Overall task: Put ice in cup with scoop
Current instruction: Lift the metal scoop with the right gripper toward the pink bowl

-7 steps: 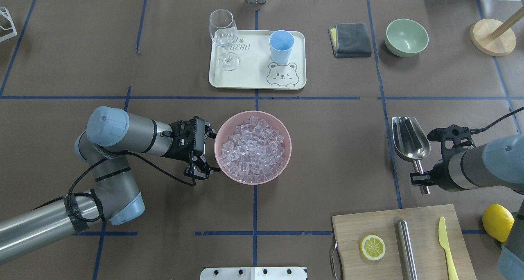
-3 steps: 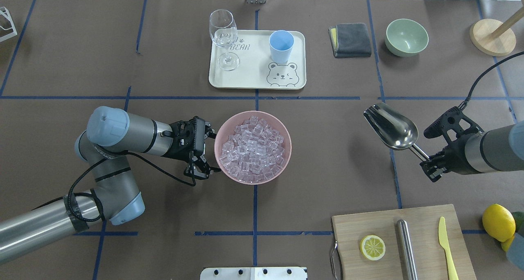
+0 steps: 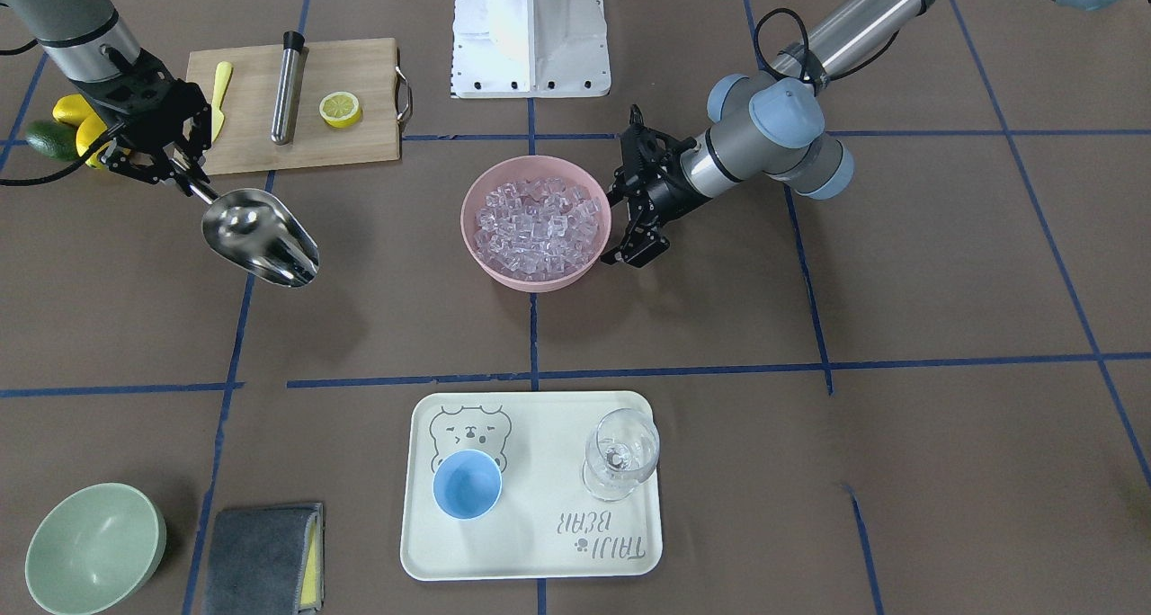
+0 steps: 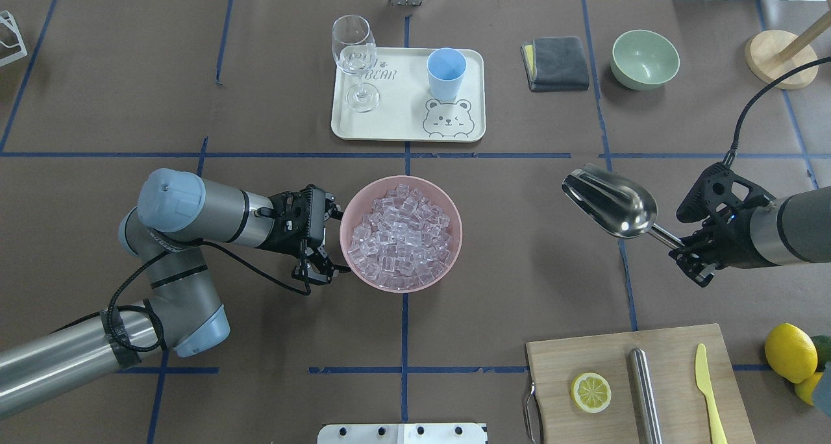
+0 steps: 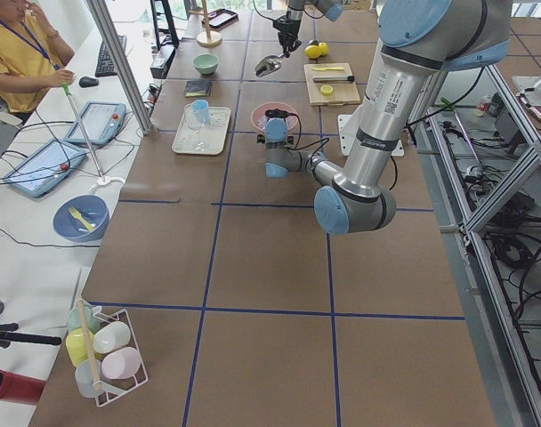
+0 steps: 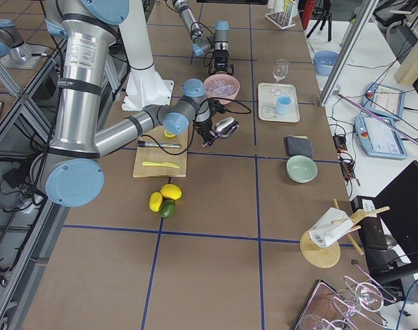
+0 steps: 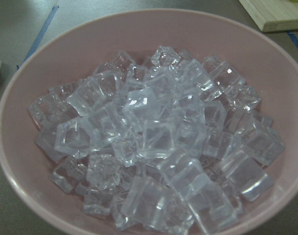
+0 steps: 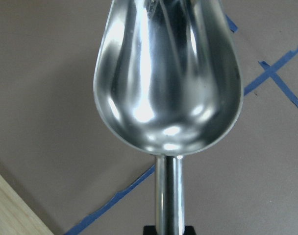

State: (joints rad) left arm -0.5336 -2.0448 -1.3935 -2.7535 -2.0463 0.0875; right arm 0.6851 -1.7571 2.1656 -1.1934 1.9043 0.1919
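Note:
Ice [image 4: 400,233] [image 3: 537,222] [image 7: 154,147] fills a pink bowl [image 4: 454,252]. My left gripper [image 4: 336,243] [image 3: 619,219] stands open against the bowl's left rim, and I cannot tell whether its fingers touch the rim. The shiny steel scoop [image 4: 610,200] [image 3: 259,237] [image 8: 168,73] hangs empty above the table, right of the bowl, mouth pointing at it. My right gripper [image 4: 688,256] [image 3: 175,174] is shut on the scoop's thin handle. The light-blue cup [image 4: 446,73] [image 3: 467,482] stands upright and empty on a cream tray [image 4: 389,123].
A stemmed glass [image 4: 356,61] shares the tray. A grey cloth [image 4: 555,62] and a green bowl [image 4: 644,59] sit at the far right. A cutting board [image 4: 675,346] carries a lemon slice, a steel cylinder [image 4: 644,392] and a yellow knife. Lemons [image 4: 789,352] lie beside it.
My right gripper has lifted the scoop off the table and swung it left toward the bowl, turning its mouth that way. The left arm has stayed still.

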